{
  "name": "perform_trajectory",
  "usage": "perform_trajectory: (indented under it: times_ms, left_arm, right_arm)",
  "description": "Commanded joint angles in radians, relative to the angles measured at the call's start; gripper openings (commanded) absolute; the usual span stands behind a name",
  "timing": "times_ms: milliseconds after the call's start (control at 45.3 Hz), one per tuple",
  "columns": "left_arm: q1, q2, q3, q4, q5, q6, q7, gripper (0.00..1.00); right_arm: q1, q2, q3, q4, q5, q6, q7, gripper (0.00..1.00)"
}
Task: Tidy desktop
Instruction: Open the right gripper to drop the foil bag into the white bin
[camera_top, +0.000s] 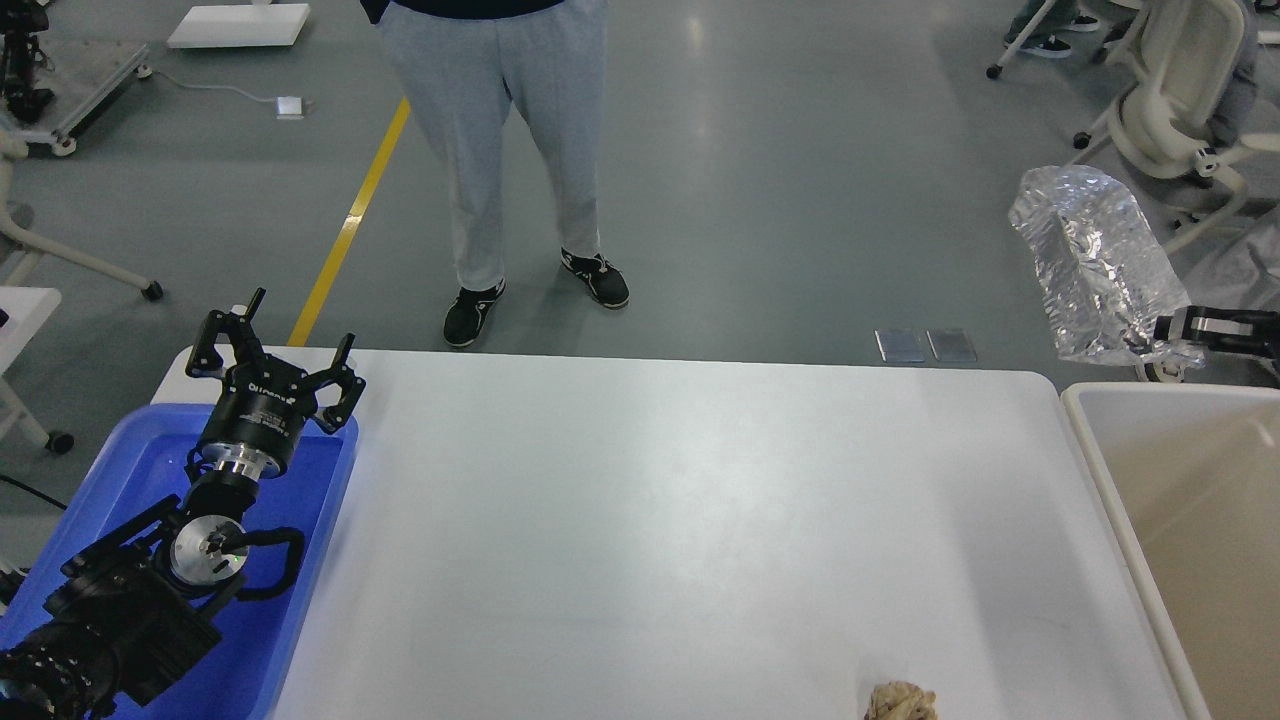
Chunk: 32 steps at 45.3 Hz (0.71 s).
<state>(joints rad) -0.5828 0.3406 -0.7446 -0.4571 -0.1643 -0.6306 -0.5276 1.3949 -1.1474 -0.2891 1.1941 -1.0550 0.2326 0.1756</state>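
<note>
The white desktop (650, 520) fills the middle of the head view. My right gripper (1172, 338) comes in from the right edge and is shut on the lower corner of a crumpled clear plastic bag (1095, 262). It holds the bag high in the air above the desktop's right side, by the beige bin (1085, 440). My left gripper (275, 345) is open and empty above the far end of the blue tray (300, 590). A crumpled beige paper wad (902, 701) lies at the desktop's near edge.
A person (500, 150) stands just beyond the desktop's far edge. Wheeled office chairs (1160, 90) stand at the far right. A yellow line (350, 215) runs along the grey floor. Two small metal plates (925, 345) lie on the floor.
</note>
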Motion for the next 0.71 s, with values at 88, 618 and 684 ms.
perform_trajectory:
  times_ms: [88, 618, 684]
  left_arm:
    - [0.000, 0.000, 0.001, 0.000, 0.000, 0.000, 0.000, 1.00]
    - [0.001, 0.000, -0.001, 0.000, 0.000, 0.000, 0.001, 1.00]
    - [0.001, 0.000, -0.001, 0.000, 0.000, 0.000, 0.001, 1.00]
  right_arm:
    - [-0.221, -0.086, 0.005, -0.053, 0.343, -0.221, 0.030, 0.00]
    - [-0.700, 0.113, 0.111, -0.347, 0.943, -0.343, 0.096, 0.00]
    - [-0.764, 0.159, 0.156, -0.387, 0.954, -0.345, 0.096, 0.00]
